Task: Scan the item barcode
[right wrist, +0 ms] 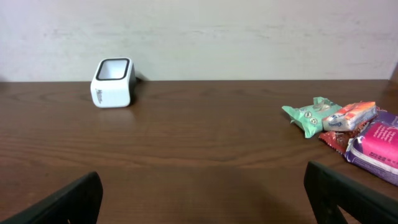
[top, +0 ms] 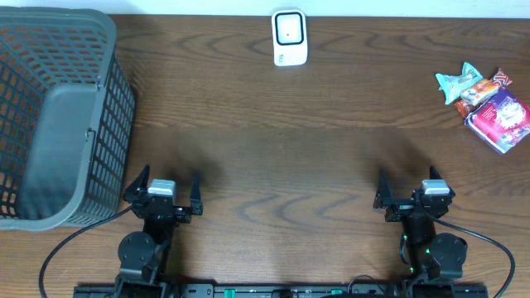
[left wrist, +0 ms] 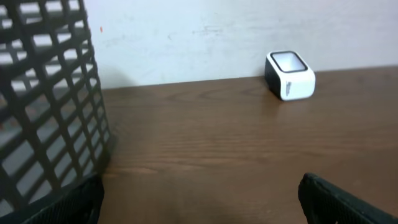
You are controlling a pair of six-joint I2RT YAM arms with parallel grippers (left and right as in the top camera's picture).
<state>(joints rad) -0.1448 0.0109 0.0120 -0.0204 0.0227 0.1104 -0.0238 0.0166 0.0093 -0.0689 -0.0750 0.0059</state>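
A small white barcode scanner (top: 289, 37) with a dark window stands at the table's far middle; it also shows in the left wrist view (left wrist: 290, 75) and the right wrist view (right wrist: 112, 83). Snack packets lie at the far right: a mint-green one (top: 457, 81), an orange one (top: 481, 89) and a pink-and-white pouch (top: 500, 117), the same pouch (right wrist: 379, 147) low right in the right wrist view. My left gripper (top: 164, 188) and right gripper (top: 414, 195) rest near the front edge, both open and empty, the right one clear of everything.
A large grey mesh basket (top: 58, 116) fills the left side of the table, just beside my left gripper. Its wall (left wrist: 43, 99) looms at the left of the left wrist view. A pale wall runs behind the table.
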